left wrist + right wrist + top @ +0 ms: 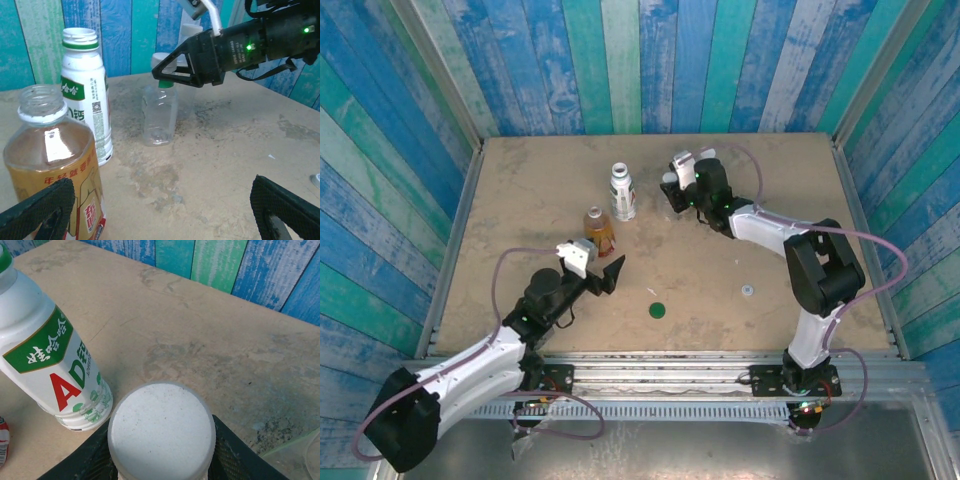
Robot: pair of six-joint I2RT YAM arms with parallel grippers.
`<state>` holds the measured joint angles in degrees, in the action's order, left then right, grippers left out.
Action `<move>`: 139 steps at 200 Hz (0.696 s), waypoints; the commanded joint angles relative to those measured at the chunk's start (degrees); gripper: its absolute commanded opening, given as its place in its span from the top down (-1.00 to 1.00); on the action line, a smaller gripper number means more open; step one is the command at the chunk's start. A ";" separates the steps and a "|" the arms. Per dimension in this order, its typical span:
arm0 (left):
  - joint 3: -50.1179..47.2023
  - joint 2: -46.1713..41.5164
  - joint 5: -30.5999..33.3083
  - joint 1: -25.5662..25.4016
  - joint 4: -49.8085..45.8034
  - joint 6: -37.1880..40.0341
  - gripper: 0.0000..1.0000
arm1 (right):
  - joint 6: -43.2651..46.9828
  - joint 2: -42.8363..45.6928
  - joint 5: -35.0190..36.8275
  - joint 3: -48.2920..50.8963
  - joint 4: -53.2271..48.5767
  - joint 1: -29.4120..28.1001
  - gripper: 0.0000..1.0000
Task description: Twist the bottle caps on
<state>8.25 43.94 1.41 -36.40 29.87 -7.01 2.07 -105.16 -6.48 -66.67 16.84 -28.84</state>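
1. The left gripper (595, 267) stands wide open and holds nothing. It hovers well above the worktop (520, 190), just in front of the amber bottle (50, 165).
2. The amber bottle stands upright with its neck bare (the liquid reaches almost to the shoulder).
3. The white-labelled bottle (622, 192) stands upright just behind the amber one, close to it; whether they touch cannot be told. Its mouth is open too, with a green ring below the thread.
4. The right gripper (673, 180) reaches in at the far middle of the worktop. Its fingers (85, 460) are on either side of a white cap (161, 432).
5. That white cap sits on top of the small clear bottle (160, 117), which stands upright and empty, to the right of the white-labelled bottle and apart from it. How far the cap is screwed down cannot be told.
6. A second clear bottle (186, 102) stands just behind the small one, partly hidden by the right gripper; whether it is capped is unclear.
7. The dark green cap (658, 310) lies flat on the worktop near the front edge, between the two arms and to the right of the left gripper.
8. A pale cap (748, 290) lies flat further right, well apart from the bottles, close to the right arm's elbow.
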 commanded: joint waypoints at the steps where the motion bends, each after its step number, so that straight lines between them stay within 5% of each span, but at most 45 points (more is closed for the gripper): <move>1: -0.43 0.62 -1.31 1.11 0.06 -2.22 -0.88 | 1.27 0.74 -1.16 -0.91 -0.64 0.32 -0.08; 72: -2.18 1.21 -2.46 4.82 1.33 -3.56 -0.87 | 2.05 12.57 -3.58 4.88 -0.69 -1.00 -0.58; 139: -2.98 2.20 -2.74 5.51 2.09 -2.80 -0.87 | 7.56 10.94 -13.27 -0.45 -8.49 -13.63 -0.57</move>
<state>6.04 46.06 -0.89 -31.31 30.52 -9.85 6.79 -91.46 -14.50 -63.83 12.97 -38.50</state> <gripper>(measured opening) 0.938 0.794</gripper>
